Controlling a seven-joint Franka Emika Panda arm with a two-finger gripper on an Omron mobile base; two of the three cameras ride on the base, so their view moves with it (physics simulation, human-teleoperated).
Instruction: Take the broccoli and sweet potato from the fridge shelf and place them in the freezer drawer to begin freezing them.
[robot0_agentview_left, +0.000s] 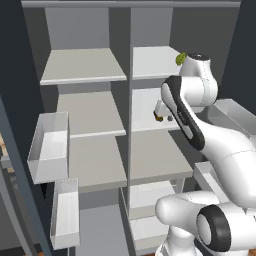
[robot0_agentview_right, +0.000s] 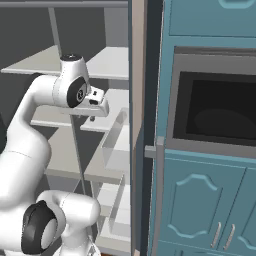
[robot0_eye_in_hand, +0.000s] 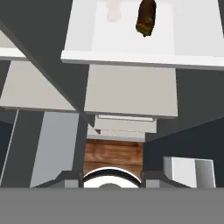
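The broccoli (robot0_agentview_left: 180, 59) sits on the upper right shelf (robot0_agentview_left: 150, 62) in the left base view. The hand view shows the sweet potato (robot0_eye_in_hand: 146, 17) on a white shelf. Gripper (robot0_agentview_right: 92, 118) state: cannot tell.

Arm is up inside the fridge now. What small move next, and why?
Probably ease the gripper forward toward the sweet potato: in the hand view it lies on the white shelf well ahead of the fingertips, nothing held yet. The broccoli sits one shelf higher.
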